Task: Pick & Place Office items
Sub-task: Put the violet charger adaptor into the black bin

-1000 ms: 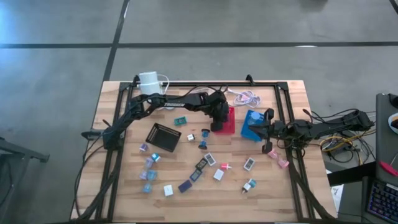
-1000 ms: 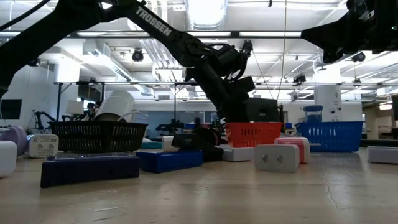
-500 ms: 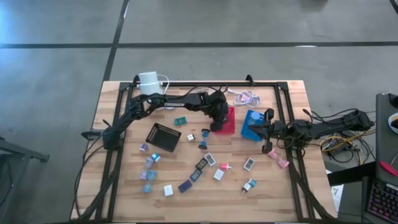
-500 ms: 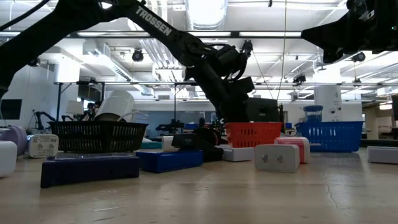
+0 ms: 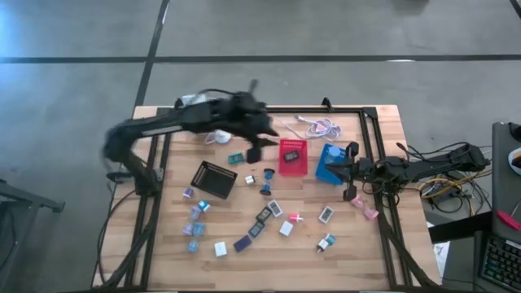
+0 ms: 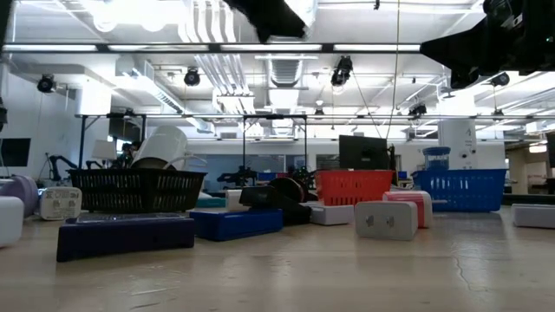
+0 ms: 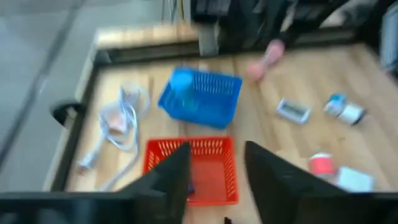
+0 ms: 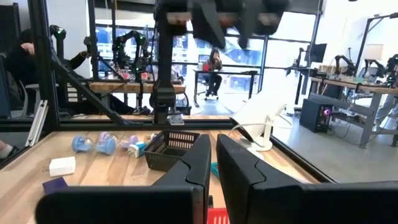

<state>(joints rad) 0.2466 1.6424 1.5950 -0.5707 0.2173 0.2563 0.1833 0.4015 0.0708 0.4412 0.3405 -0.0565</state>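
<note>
Your left pincer (image 5: 252,152) hangs above the bench (image 5: 163,244), just beside the red tray (image 5: 293,167) on its left, and its fingers (image 7: 171,177) stand apart with nothing between them. A dark item (image 5: 293,147) lies inside the red tray. Your right pincer (image 5: 348,155) hangs still above the blue tray (image 5: 329,165), fingers (image 8: 199,155) close together with only a narrow gap and nothing held. Most office items lie scattered over the front half of the bench: a pink piece (image 5: 295,217), a white one (image 5: 220,249), a dark blue one (image 5: 242,242). The black tray (image 5: 213,179) sits left of centre.
</note>
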